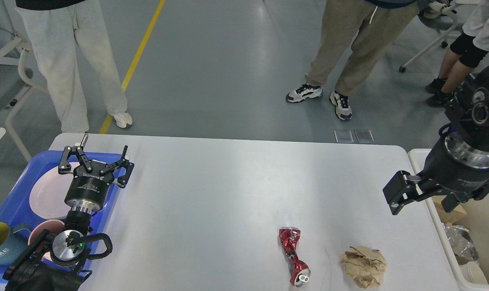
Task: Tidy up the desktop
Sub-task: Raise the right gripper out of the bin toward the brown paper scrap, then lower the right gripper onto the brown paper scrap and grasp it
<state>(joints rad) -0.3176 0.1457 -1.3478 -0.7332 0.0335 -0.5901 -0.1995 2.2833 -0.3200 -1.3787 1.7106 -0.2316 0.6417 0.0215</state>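
The white desktop (228,194) holds a crushed red can (294,255) near the front and a crumpled brown paper ball (363,266) to its right. My left gripper (103,152) is open and empty; it hovers over the right edge of the blue tray at the table's left end. My right gripper (420,205) is open and empty. It hangs above the desktop's right edge, beside the white bin and behind and to the right of the paper ball.
The blue tray (14,194) holds a pink plate (46,194), a pink bowl (40,234) and a teal mug (0,242). The white bin (446,250) at the right holds paper and foil scraps. People stand beyond the far edge.
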